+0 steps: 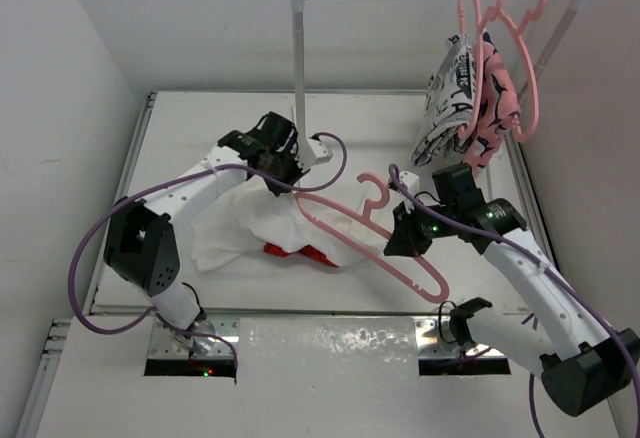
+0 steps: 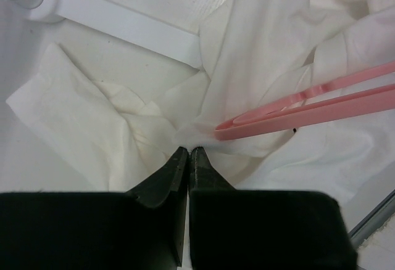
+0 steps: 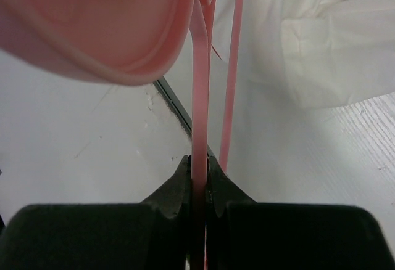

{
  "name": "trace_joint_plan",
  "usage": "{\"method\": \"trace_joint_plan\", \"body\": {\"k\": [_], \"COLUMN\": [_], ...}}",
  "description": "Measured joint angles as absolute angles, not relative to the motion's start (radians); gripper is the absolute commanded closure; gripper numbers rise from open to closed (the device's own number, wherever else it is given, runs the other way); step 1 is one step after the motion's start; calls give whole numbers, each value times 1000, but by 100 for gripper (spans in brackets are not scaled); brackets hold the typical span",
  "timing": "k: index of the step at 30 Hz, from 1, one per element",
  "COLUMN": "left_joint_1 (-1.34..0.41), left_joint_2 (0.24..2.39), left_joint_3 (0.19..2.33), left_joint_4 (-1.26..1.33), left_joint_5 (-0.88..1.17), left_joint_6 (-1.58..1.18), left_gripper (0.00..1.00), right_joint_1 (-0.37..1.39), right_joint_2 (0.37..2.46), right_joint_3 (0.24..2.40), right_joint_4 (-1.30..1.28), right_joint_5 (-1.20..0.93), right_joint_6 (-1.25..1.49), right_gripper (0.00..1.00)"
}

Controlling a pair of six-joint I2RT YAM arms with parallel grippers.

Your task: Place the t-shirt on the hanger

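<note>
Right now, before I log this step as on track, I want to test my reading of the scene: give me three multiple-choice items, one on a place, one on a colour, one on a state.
1. Where is the thin pink plastic hanger that the right gripper holds?
A hooked on the rail
B over the table, one end at the white cloth t-shirt
C hidden under the shirt

2. What colour is the shirt's print?
A red
B green
C blue

3. What is the left gripper doing?
A wide open
B shut on the shirt cloth
C shut on the hanger

Answers: B, the hanger's tip meets the cloth. A, red shows at the shirt's near edge. B, it pinches a fold.
</note>
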State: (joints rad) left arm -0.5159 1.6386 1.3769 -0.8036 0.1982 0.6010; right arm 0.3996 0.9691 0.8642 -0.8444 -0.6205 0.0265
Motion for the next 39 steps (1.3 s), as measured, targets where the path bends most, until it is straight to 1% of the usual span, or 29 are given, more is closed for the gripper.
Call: {"method": "trace_joint_plan", "body": {"k": [11,14,17,18,20,22,24,27,31,34,37,39], "left_joint_1": [-516,-516,-516,-517,-527,-546,-567,-591,-596,-596,-596,-596], "left_joint_2": [1640,1618,1510,1454,1339,1237,1179,1159,1190,1257,1355,1413], "left_joint_3": [1383,1344,1209,1156,1060,980,928,870,893,1007,1128,1164], "left_joint_4": [-830,-847,-902,-933,-993,-1049,-1105,-1156,-1181,-1136,-1076,-1041], "left_joint_5": [204,233,273,281,281,270,254,223,233,269,317,351], "left_joint_6": [649,691,802,848,932,1007,1068,1131,1120,1021,931,888], "left_gripper": [100,100,94,90,86,78,68,65,64,67,68,66], "right_joint_1": [404,407,410,410,410,410,410,410,410,410,410,410], "right_joint_2": [913,905,899,896,893,891,891,891,894,892,887,880], "right_joint_3": [869,877,879,879,879,879,879,879,885,887,887,887], "right_joint_4": [-897,-921,-942,-949,-953,-953,-953,-952,-952,-951,-952,-952], "right_joint_5": [-582,-571,-552,-545,-530,-516,-498,-477,-467,-456,-445,-437], "right_joint_6": [26,26,25,25,25,25,25,25,25,26,26,26], "right_gripper": [100,100,100,100,100,100,100,100,100,100,100,100]}}
